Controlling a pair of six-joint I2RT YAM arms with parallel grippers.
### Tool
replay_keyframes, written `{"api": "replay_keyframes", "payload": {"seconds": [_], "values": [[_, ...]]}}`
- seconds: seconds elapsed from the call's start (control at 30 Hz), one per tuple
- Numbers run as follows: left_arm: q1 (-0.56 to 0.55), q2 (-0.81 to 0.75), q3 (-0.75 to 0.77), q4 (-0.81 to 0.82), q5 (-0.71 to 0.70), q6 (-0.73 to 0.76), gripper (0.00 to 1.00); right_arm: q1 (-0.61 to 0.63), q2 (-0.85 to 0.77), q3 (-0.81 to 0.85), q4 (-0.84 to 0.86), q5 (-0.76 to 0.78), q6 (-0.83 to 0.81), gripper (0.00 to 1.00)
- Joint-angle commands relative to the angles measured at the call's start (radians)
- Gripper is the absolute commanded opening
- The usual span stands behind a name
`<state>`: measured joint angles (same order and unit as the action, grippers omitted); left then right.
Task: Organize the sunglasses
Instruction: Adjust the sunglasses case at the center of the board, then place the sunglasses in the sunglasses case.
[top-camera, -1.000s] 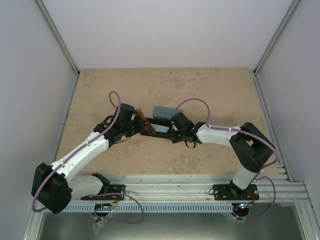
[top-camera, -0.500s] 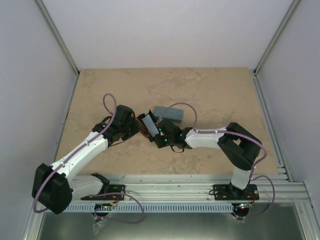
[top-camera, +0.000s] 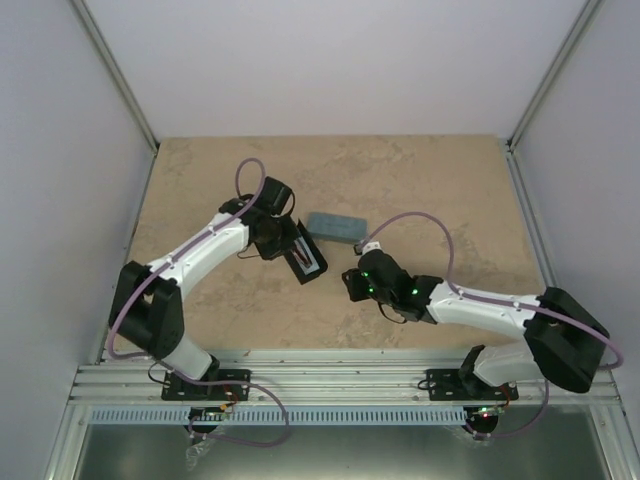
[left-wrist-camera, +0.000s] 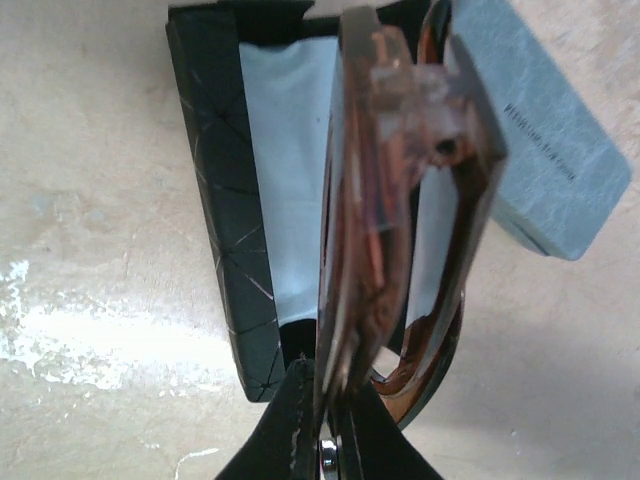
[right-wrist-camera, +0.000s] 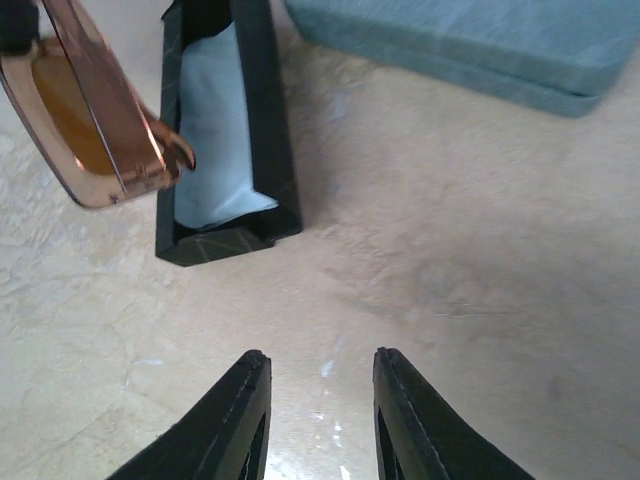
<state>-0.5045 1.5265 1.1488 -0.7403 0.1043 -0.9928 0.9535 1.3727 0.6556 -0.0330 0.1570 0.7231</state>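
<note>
Above the open black case (left-wrist-camera: 213, 190), my left claw (left-wrist-camera: 322, 425) pinches the amber sunglasses (left-wrist-camera: 375, 200), folded I think, so next I line them up and lower them in, my right claw (right-wrist-camera: 318, 400) hanging spread and empty.

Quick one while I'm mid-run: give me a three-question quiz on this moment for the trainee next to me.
1. True or false: the right fingers hold the sunglasses.
2. Fill in: the grey-blue case is ____ (open or shut).
3. Where are the sunglasses?
A. Folded inside the grey-blue case
B. In the left fingers, by the open black case
C. Lying inside the black case

Key: 1 false, the right fingers are open and empty; 2 shut; 3 B.
</note>
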Motion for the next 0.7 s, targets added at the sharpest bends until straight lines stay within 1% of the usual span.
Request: {"api": "replay_keyframes", "payload": {"seconds": [0.0,0.13,0.4,0.53,0.67], "values": [[0.004,0.083,0.084,-0.135,0.086,-0.031,0.0,-0.016,-0.085,-0.034,-0.025,0.116,-0.005,0.3],[0.004,0.197,0.194,-0.251,0.072,-0.048,0.0,-0.033,-0.138,-0.054,-0.034,0.138,-0.024,0.31],[0.006,0.374,0.389,-0.406,0.068,-0.015,0.0,-0.061,-0.189,-0.088,-0.043,0.152,-0.032,0.32],[0.006,0.437,0.428,-0.443,0.087,-0.001,0.0,-0.068,-0.201,-0.097,-0.042,0.161,-0.033,0.32],[0.013,0.469,0.437,-0.465,0.065,-0.006,0.0,-0.071,-0.197,-0.093,-0.046,0.164,-0.035,0.33]]}}
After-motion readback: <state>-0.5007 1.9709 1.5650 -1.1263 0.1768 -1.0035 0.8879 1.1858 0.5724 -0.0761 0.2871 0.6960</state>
